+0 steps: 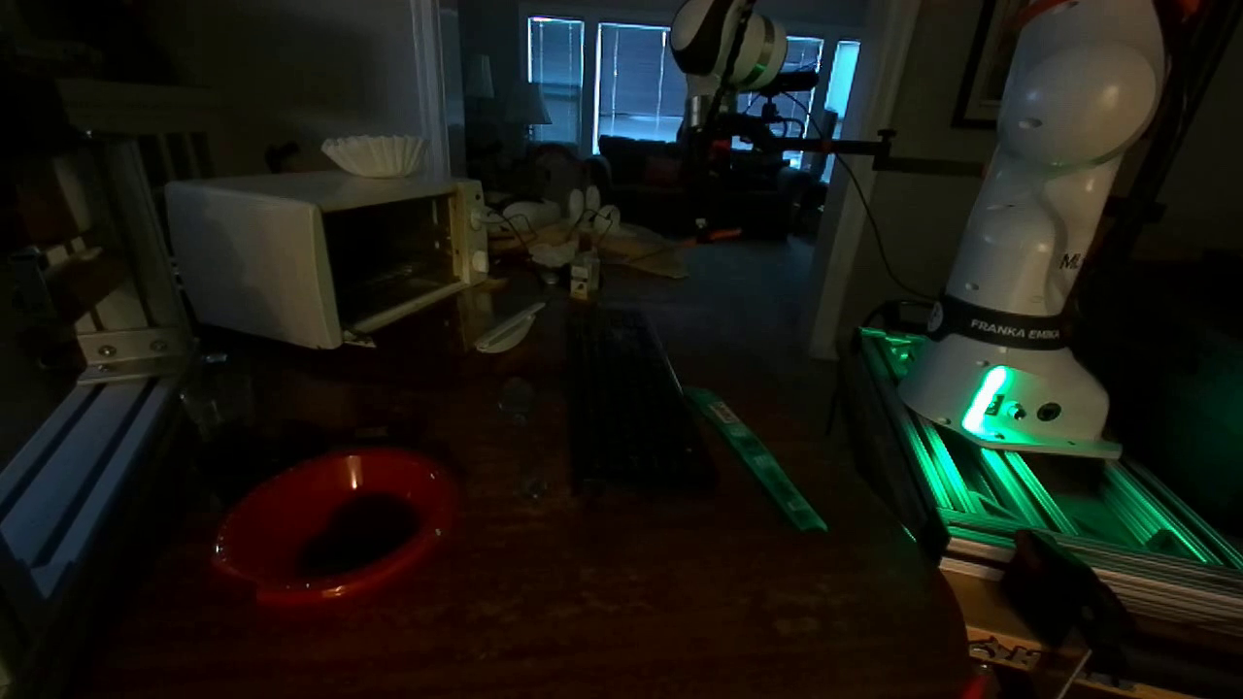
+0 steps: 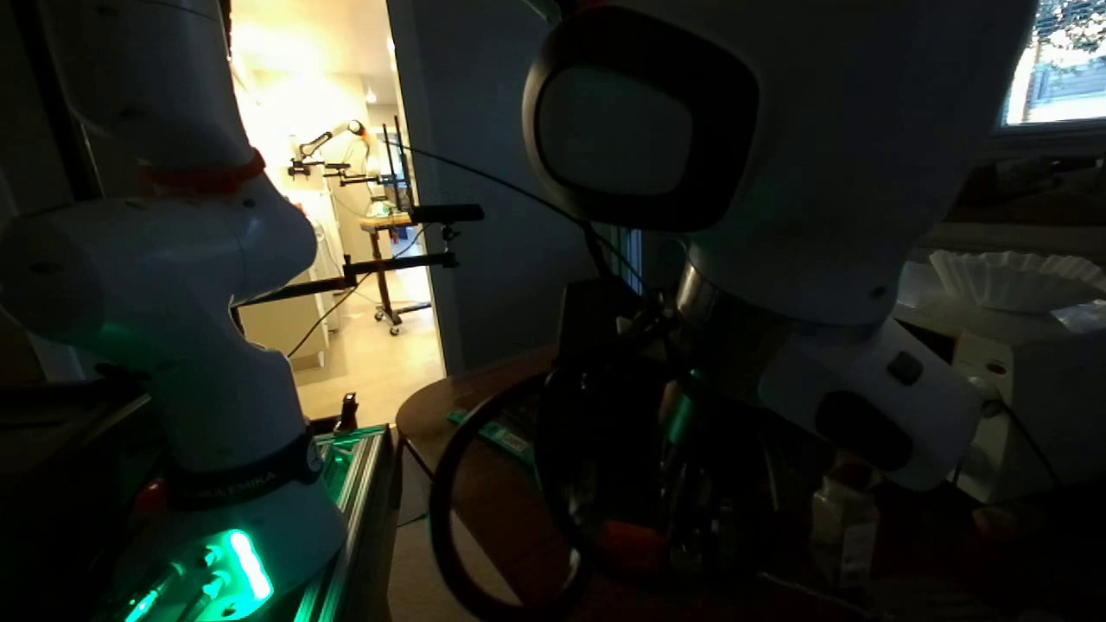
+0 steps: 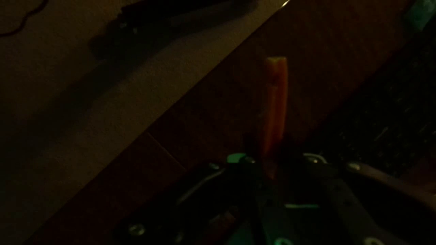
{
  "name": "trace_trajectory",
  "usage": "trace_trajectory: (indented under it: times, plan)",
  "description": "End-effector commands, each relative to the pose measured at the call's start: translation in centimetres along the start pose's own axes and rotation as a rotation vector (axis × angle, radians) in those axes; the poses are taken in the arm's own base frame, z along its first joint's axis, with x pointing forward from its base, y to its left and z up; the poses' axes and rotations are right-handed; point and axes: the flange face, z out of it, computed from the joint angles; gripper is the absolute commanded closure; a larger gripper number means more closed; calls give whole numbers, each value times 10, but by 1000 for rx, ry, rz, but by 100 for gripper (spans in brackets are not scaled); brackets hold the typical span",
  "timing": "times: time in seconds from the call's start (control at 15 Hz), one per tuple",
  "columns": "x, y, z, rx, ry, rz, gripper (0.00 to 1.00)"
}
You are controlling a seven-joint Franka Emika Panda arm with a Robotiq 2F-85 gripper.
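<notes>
My gripper (image 3: 274,154) is shut on a narrow orange strip (image 3: 277,105), which sticks out past the fingertips in the wrist view. What the strip is cannot be told in the dim light. In an exterior view the gripper (image 1: 701,221) hangs high, beyond the far end of the table, with the orange strip (image 1: 722,235) pointing sideways. In the wrist view the wooden table's edge runs below it, with a dark keyboard (image 3: 385,126) to the right. In an exterior view the gripper (image 2: 691,527) is mostly lost in shadow behind the arm and cables.
On the table (image 1: 544,621) are a red bowl (image 1: 257,539), the keyboard (image 1: 636,408), a green strip (image 1: 762,461), a white lid-like piece (image 1: 512,328) and a small bottle (image 1: 583,277). An open toaster oven (image 1: 248,262) carries a paper filter (image 1: 374,155).
</notes>
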Motion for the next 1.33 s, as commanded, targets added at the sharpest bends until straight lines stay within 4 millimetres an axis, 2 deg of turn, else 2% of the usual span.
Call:
trace_trajectory:
  times: [0.0, 0.33, 0.8, 1.27]
  plan:
    - [4, 16, -2, 70, -53, 25, 95]
    - [20, 36, -4, 102, -131, 64, 95]
    - [49, 48, 5, 109, -248, 86, 95]
    - [61, 55, 1, 146, -295, 93, 95]
